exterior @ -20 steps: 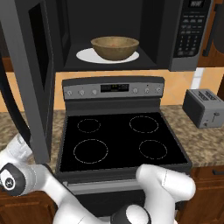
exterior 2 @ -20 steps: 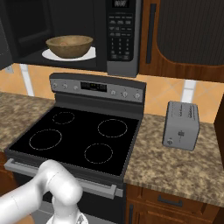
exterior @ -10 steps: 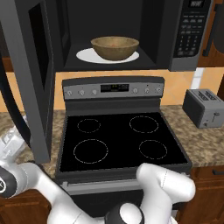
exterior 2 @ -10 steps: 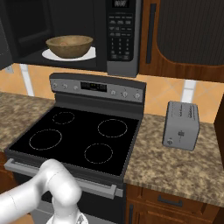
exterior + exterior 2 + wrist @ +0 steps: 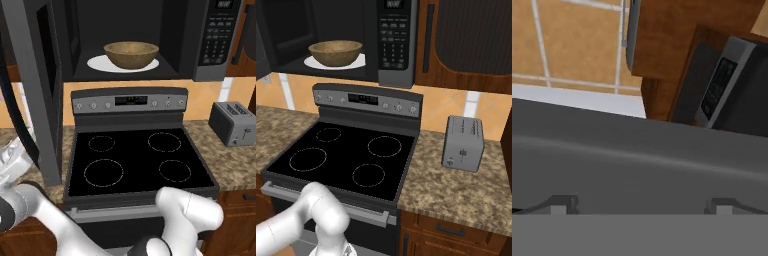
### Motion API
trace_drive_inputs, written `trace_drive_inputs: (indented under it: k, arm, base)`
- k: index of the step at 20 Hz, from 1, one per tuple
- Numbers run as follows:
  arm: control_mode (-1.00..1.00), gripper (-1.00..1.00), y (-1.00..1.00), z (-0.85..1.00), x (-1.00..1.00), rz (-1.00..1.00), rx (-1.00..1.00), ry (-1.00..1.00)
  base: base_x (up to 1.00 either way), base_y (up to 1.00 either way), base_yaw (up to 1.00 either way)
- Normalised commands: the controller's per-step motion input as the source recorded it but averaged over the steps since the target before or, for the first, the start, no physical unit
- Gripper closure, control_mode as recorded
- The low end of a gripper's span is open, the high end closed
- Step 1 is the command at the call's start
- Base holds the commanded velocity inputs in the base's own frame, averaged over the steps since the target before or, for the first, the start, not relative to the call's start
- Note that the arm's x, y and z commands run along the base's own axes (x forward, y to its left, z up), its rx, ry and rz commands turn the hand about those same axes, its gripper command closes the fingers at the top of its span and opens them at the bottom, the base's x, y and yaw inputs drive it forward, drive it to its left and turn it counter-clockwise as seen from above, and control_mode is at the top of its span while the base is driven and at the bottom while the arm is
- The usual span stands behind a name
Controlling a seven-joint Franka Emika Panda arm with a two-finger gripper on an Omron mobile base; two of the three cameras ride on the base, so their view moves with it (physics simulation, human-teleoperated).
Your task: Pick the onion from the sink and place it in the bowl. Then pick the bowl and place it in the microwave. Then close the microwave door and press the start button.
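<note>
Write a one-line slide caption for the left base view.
Wooden bowl sits on the turntable plate inside the microwave, door open, above the black stove.

Speckled granite tabletop (image 5: 456,187) flanking a black stove (image 5: 351,160) with four ring burners. A silver toaster (image 5: 462,143) stands upright on the tabletop right of the stove, near the wall. Above, the microwave (image 5: 150,40) floor carries a white turntable plate (image 5: 97,63), on which the bowl (image 5: 131,54) rests.
</note>
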Motion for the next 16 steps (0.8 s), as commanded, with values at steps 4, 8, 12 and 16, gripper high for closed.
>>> trace_drive_inputs:
  k: [4,8,12,16]
  arm:
    - [-1.00,-1.00,-1.00,0.31,-0.44,0.02,0.13,-0.02]
    - [-1.00,-1.00,-1.00,0.48,-0.29,0.09,0.12,0.00]
    - [-1.00,-1.00,-1.00,0.55,-0.09,0.18,0.15,0.00]
    - [-1.00,-1.00,-1.00,0.31,0.00,0.26,0.16,-0.01]
  base:
    - [0.00,0.00,0.00]
    - [0.00,0.00,0.00]
    - [0.00,0.00,0.00]
    - [0.00,0.00,0.00]
